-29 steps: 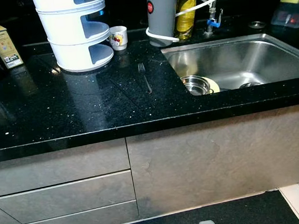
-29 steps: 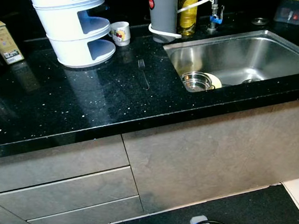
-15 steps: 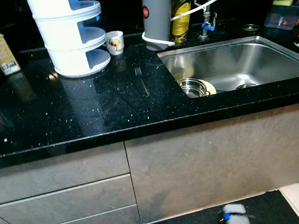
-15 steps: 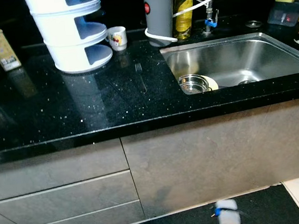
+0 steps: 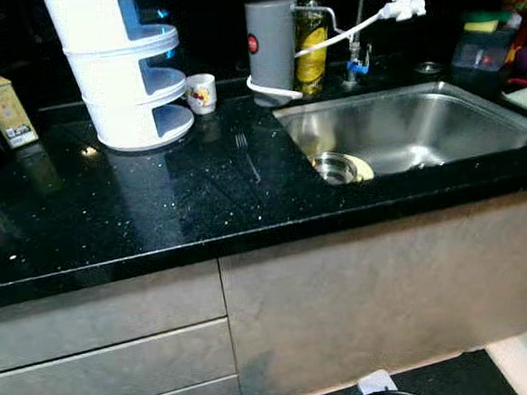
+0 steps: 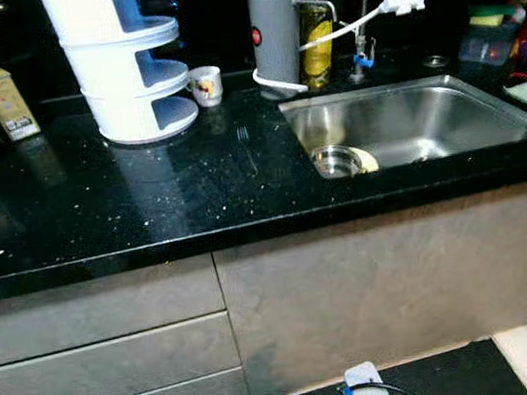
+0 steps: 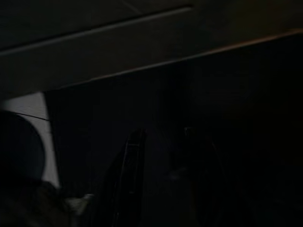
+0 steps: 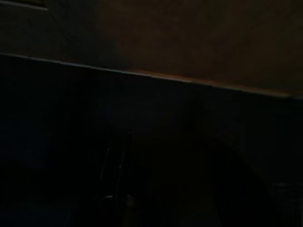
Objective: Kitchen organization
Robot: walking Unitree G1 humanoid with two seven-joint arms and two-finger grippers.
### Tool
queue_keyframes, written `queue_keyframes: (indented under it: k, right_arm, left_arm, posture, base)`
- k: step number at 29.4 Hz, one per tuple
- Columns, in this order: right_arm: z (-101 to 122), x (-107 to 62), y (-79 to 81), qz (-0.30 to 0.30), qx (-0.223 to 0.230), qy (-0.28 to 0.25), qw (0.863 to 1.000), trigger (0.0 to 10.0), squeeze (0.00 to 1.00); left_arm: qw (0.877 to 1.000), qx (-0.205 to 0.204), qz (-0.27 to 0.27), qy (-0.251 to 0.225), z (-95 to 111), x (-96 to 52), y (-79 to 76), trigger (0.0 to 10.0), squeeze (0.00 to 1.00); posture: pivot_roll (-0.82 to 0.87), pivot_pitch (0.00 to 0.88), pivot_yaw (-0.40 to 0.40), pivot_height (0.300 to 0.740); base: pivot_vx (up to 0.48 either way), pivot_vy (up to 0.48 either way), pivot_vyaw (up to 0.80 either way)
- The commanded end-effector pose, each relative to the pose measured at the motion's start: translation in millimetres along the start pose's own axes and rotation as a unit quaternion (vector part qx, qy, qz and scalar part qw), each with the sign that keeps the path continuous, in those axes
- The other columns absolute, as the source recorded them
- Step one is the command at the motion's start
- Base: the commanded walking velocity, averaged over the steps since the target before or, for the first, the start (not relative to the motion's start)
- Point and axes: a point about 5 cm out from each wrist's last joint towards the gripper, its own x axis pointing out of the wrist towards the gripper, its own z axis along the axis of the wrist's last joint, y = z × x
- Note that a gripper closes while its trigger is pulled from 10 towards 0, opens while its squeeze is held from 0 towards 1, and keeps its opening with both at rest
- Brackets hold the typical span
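Left eye view has you standing square in front of the black counter [image 5: 152, 208], so the step in hand looks like the approach, before either arm comes up. The obvious stray item is the fork [image 5: 246, 154], lying flat on the counter just beside the left rim of the sink [image 5: 478, 102], tines pointing toward the back wall. Inside the sink near that same corner there's a small metal bowl [image 5: 333, 165] sitting against a yellowish plate [image 5: 361, 166].

If the fork is your target, I'd close in a bit more and stay centred on it. It's thin and flat on a glossy surface, so come down from above and pinch across the handle rather than the tines. Mind the white tiered rack [image 5: 125, 71] and the little mug [image 5: 201, 92] behind it, plus the grey canister [image 5: 272, 40] with its white hose.

The left tool [image 7: 163, 189] and right tool [image 8: 118, 189] both hang low in the shade by the cabinet front, well below the counter and well apart from the fork. Left wrist view and right wrist view are so dark that I can't tell if either tool is released or clenched. Nothing seems to be held, as far as I can make out.
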Motion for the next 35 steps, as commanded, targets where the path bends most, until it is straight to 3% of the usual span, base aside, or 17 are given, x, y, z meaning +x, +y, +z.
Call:
queue_keyframes:
  k: [1, 7, 14, 18, 32, 35]
  right_arm:
    - [-9, -2.0, 3.8, 0.012, -0.013, 0.02, 1.0, 10.0, 0.0]
    - [-13, -2.8, 10.4, 0.028, -0.034, 0.03, 0.999, 10.0, 0.0]
    - [-16, -3.6, 13.8, 0.023, -0.017, 0.036, 0.999, 10.0, 0.0]
    - [-20, -4.7, 18.3, 0.023, -0.011, 0.042, 0.999, 10.0, 0.0]
    - [-22, -5.4, 15.0, 0.013, -0.002, 0.048, 0.999, 10.0, 0.0]
    - [-23, -5.4, 15.6, 0.013, -0.002, 0.049, 0.999, 10.0, 0.0]
  left_arm:
    - [1.0, 0.011, -0.003, 0.019, -12, -4.1, -2.4, 10.0, 0.0]
    - [1.0, 0.016, 0.003, 0.019, -14, -5.5, -0.2, 10.0, 0.0]
    - [1.0, 0.026, -0.002, 0.008, -9, -4.8, 3.7, 10.0, 0.0]
    - [0.999, 0.035, -0.012, 0.012, -7, -3.1, 4.7, 10.0, 0.0]
    - [1.0, 0.003, -0.005, 0.012, -4, -1.1, 1.0, 10.0, 0.0]
    - [0.999, 0.026, -0.028, 0.003, -3, -1.2, -3.7, 10.0, 0.0]
  posture:
    - [-0.04, 0.112, -0.074, 0.74]
    - [-0.02, 0.127, -0.087, 0.74]
    - [0.0, 0.132, -0.081, 0.74]
    - [0.01, 0.138, -0.036, 0.74]
    - [0.0, 0.139, -0.03, 0.74]
    - [0.0, 0.138, -0.031, 0.74]
  base:
    - [0.0, 0.0, 0.0]
    - [0.0, 0.0, 0.0]
    - [0.0, 0.0, 0.0]
    - [0.0, 0.0, 0.0]
    - [0.0, 0.0, 0.0]
    - [0.0, -0.426, 0.0]
